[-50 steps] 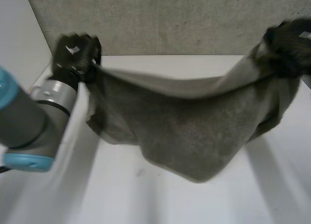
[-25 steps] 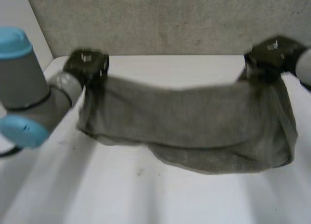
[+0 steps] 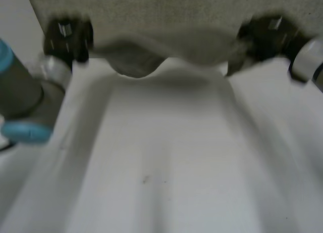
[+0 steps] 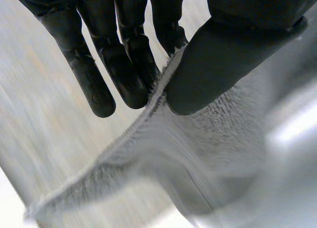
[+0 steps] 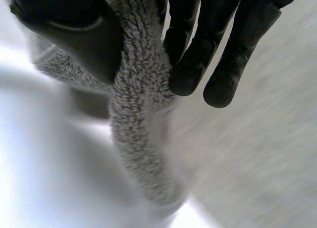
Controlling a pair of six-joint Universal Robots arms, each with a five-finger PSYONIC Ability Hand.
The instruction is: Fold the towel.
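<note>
Both left hand point(image 3: 65, 38) and right hand point(image 3: 265, 35) pinch one edge of the limp, soft towel point(image 3: 133, 63), thumb against fingers point(image 4: 124, 65), above table point(image 3: 166, 157).

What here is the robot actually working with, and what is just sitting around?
Part of the job:
- towel, stretched between the two hands
- left hand, pinching the towel's edge between thumb and fingers
- right hand, pinching the towel at the other end

Just there:
- white table
- grey wall behind it
</note>
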